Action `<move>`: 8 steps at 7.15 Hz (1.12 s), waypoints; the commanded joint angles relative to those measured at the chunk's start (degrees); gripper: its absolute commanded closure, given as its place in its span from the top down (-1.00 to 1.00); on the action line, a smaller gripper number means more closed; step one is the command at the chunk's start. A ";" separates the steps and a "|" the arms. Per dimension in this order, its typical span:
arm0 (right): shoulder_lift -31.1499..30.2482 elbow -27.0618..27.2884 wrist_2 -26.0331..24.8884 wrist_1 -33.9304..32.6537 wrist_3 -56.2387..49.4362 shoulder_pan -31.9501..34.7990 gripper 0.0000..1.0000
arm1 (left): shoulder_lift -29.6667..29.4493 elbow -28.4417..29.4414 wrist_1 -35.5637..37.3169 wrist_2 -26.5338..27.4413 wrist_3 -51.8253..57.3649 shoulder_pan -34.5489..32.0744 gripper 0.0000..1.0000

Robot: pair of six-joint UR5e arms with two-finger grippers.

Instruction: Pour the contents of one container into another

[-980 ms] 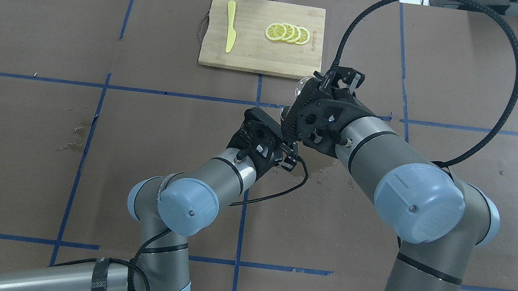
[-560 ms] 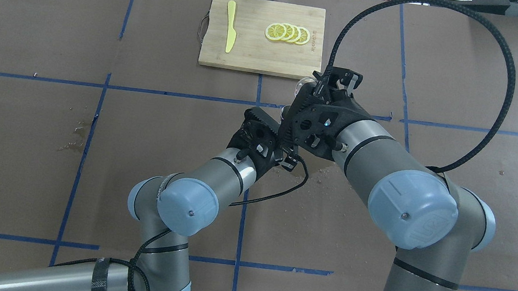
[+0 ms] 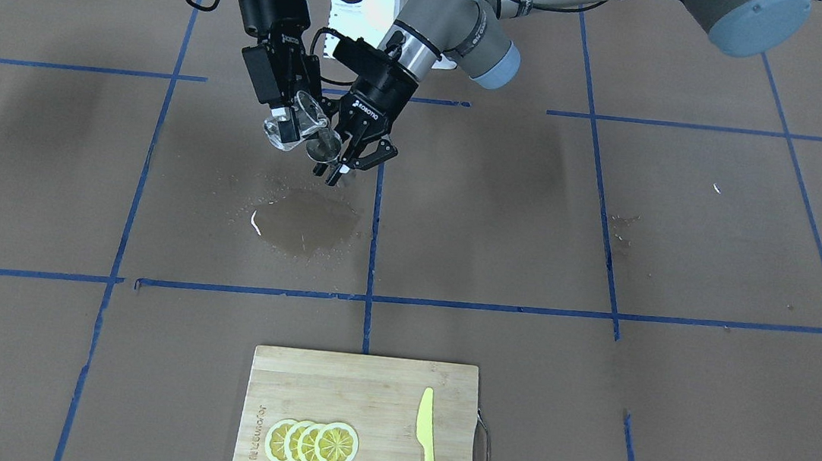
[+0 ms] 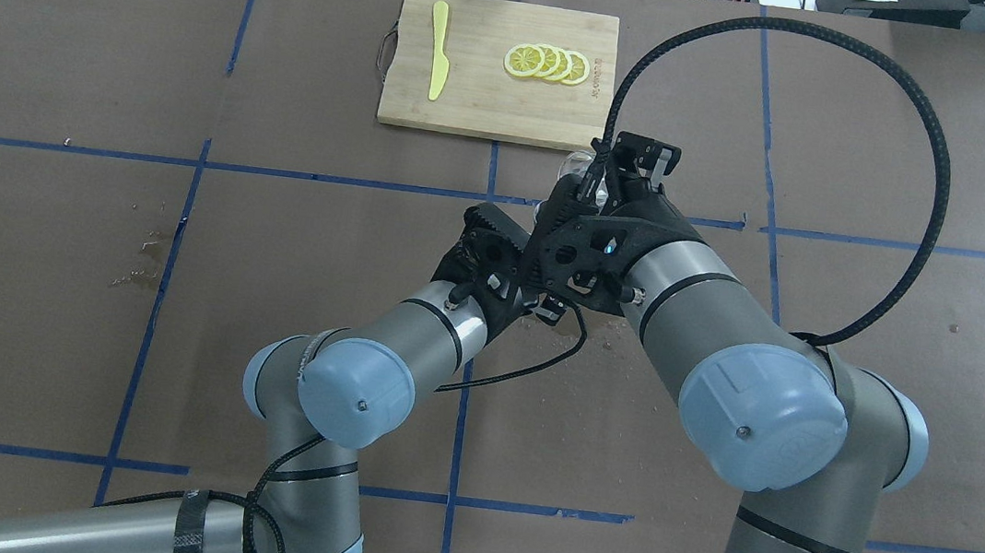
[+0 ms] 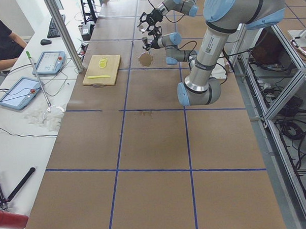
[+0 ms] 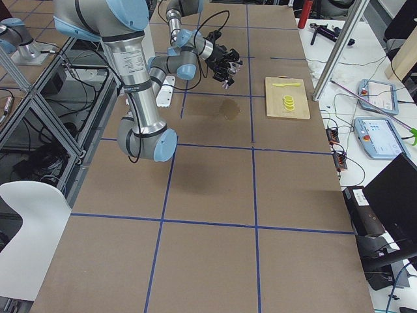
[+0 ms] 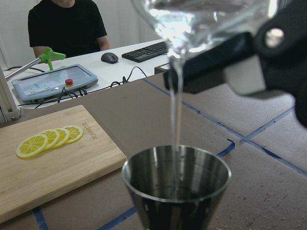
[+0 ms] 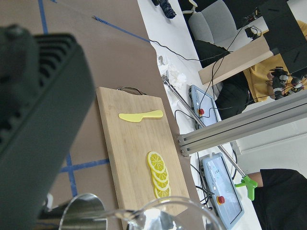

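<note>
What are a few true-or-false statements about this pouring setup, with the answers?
1. The right gripper holds a clear glass tilted over the metal cup. True.
2. The metal cup stands on the cutting board. False: the left gripper holds it, well away from the board.
3. A thin stream of liquid runs from the glass into the cup. True.
4. The lemon slices lie in the wet patch. False: they lie on the cutting board.
5. A yellow knife lies on the board beside the slices, apart from them. True.
</note>
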 commanded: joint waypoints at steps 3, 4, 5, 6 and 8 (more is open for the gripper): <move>0.02 -0.72 -2.55 -0.07 -2.77 -0.32 -1.00 | 0.00 0.04 -0.05 0.00 0.00 0.00 -1.00; 0.02 -1.16 -3.69 -0.07 -2.86 -0.67 -1.00 | 0.00 -0.05 -0.05 0.00 0.00 0.00 -1.00; 0.02 -1.60 -5.18 -0.07 -3.47 -1.28 -1.00 | 0.00 -0.05 -0.05 0.00 0.00 0.00 -1.00; 0.11 -1.78 -5.72 -0.07 -4.61 -1.46 -1.00 | 0.00 -0.05 -0.05 0.00 0.00 -0.09 -1.00; 0.11 -1.78 -5.90 -0.07 -4.62 -1.46 -1.00 | 0.00 0.04 -0.05 0.00 0.00 0.00 -1.00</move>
